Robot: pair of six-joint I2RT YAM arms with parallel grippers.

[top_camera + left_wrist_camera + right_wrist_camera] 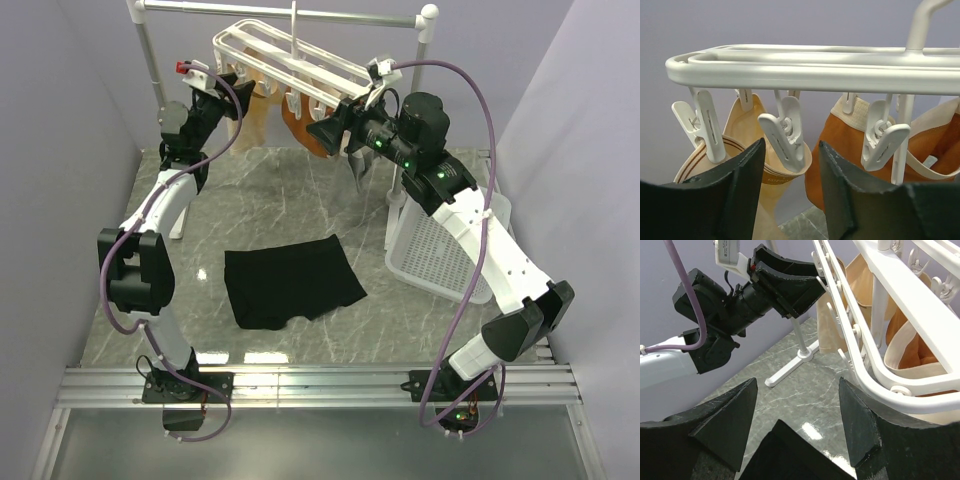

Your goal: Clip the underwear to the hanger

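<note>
Underwear: The black boxer-briefs (pixel 290 283) are seen spread flat on the marble tabletop (pixel 300 190), well below and in front of the hanger. They are touched by neither gripper.

Hanger: The white barred rack (pixel 290 55) is hung by its hook from the rail (pixel 290 12) at the far side of the scene. Small white clips (pixel 785 132) are seen dangling beneath its frame.

Left gripper: It (pixel 790 150) is raised to the hanger's left end, just under the frame. The two dark fingers are held apart and nothing is gripped. One clip is framed in the gap between them; whether it is touched cannot be told.

Right gripper: It (pixel 797 385) is held up at the hanger's right end, close under the frame. The fingers are spread wide and nothing is held.

Tan garments: They (pixel 747 125) are pegged under the hanger's left half.

Orange garment: It (pixel 835 160) is hung under the middle of the hanger, beside the tan pieces.

Laundry basket: The white basket (pixel 440 250) is set on the tabletop below the hanger's right end, tilted.
</note>
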